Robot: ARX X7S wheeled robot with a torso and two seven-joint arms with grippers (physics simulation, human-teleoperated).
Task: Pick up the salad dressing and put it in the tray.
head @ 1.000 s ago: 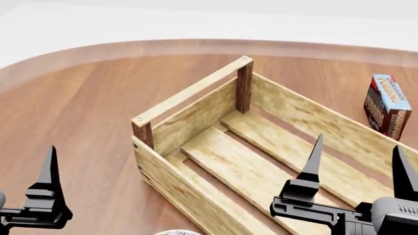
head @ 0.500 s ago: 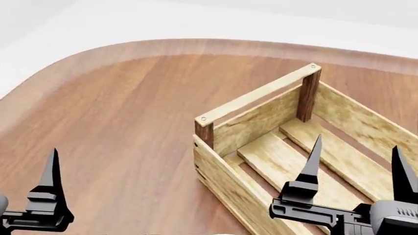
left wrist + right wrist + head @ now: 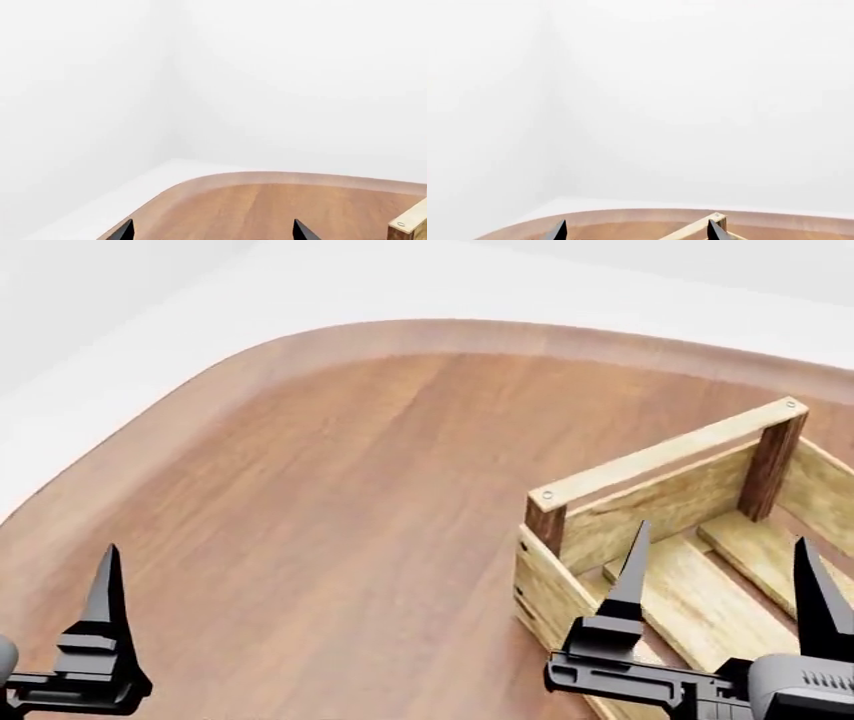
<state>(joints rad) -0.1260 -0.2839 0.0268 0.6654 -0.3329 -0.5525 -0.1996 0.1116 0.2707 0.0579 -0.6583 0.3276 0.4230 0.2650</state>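
The salad dressing is out of view in every frame. The tray (image 3: 667,455), a light-wood slatted crate with dark brown corner posts, stands at the right of the head view, cut off by the frame edge. One of its corners shows in the left wrist view (image 3: 403,227), and its top rail in the right wrist view (image 3: 694,231). My right gripper (image 3: 721,575) hangs open over the tray's near end, nothing between its fingers. My left gripper (image 3: 213,232) is open and empty over bare table, left of the tray; only one of its fingers (image 3: 103,605) shows in the head view.
The brown wooden table (image 3: 334,500) has a rounded raised edge (image 3: 400,335) curving round its far left corner. White floor and wall lie beyond it.
The head view has swung left: the tray has slid from the middle to the right edge, and the printed box has left the frame. Both grippers keep their place and opening.
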